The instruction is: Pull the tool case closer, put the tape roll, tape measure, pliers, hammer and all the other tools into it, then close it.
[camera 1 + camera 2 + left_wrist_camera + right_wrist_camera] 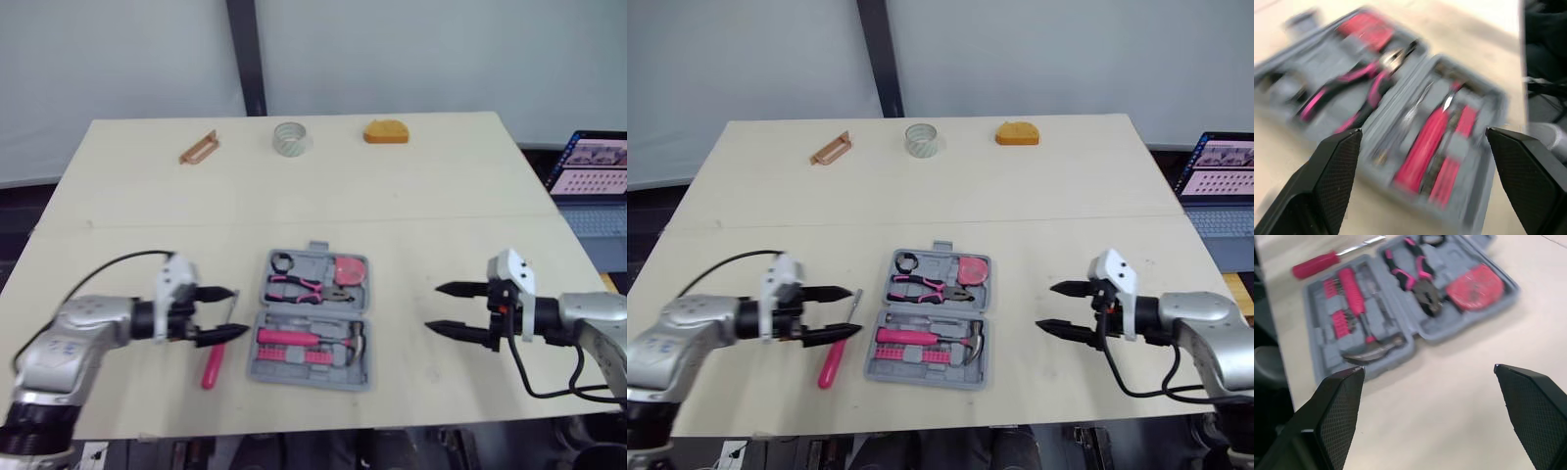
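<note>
Tool case [312, 333] lies open mid front edge of table [441, 196], mostly packed. Left gripper [238, 311] spread, empty, over pink screwdriver [213, 364] beside it (likely next pick). Right gripper [433, 307] also spread, empty. Tape roll [292, 138] at far edge.

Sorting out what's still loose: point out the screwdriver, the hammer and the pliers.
screwdriver [213, 366], left eye view, on its pink handle.
hammer [1355, 303], right wrist view, on its pink handle.
pliers [304, 287], left eye view, on the pink grips.
</note>
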